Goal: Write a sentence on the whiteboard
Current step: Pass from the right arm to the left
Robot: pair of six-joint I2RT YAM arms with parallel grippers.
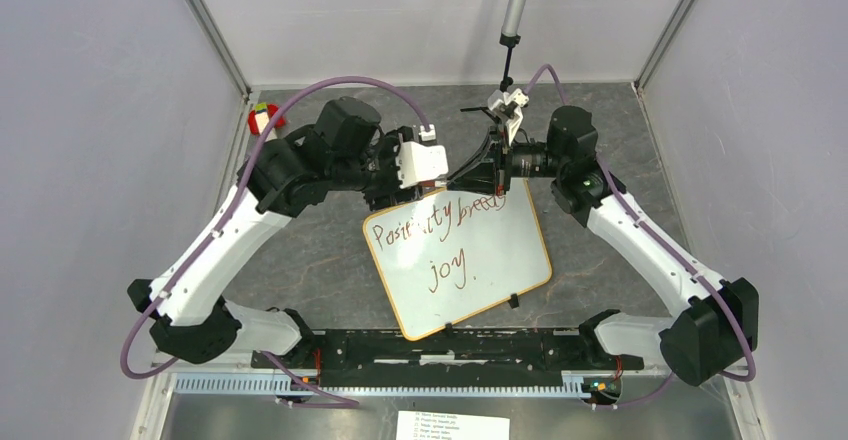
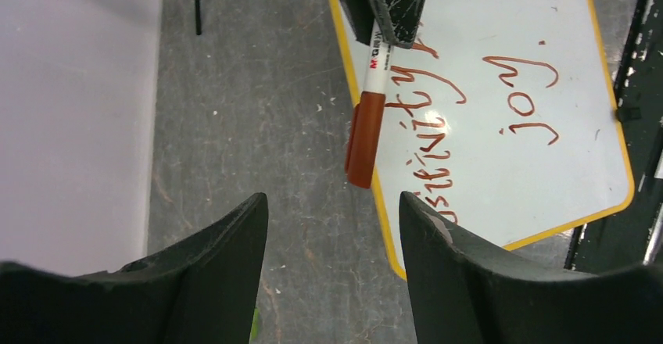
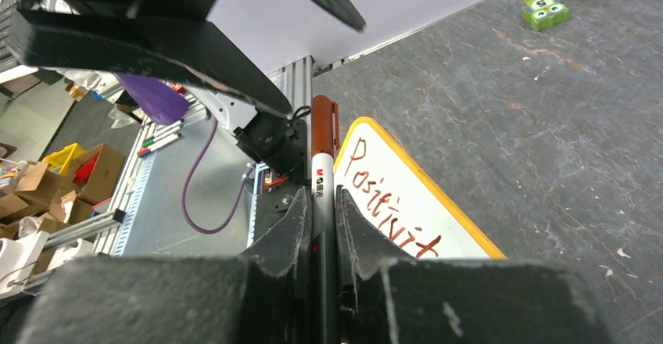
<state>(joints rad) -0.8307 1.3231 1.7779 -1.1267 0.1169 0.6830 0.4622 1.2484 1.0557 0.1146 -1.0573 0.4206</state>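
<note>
The whiteboard [image 1: 495, 250] lies tilted in the middle of the table, with a yellow rim and a white face [image 2: 508, 180]. The sentence [image 1: 450, 272] reads "Positivity breeds joy." in brownish-red marker, in two lines [image 2: 522, 102]. My right gripper [image 1: 465, 177] is shut on a white marker [image 3: 322, 191] with a red-brown cap [image 2: 365, 137]. It holds it over the board's far edge [image 3: 391, 176]. My left gripper [image 2: 332, 197] stands open and empty, facing the cap end from a short way off [image 1: 438, 182].
A small red and green toy [image 1: 262, 117] sits at the back left corner. Green blocks [image 3: 545, 10] lie on the grey table. A camera pole [image 1: 517, 5] hangs at the back. A black clip [image 1: 513, 301] is on the board's near edge. A printed sheet [image 1: 452, 426] lies in front.
</note>
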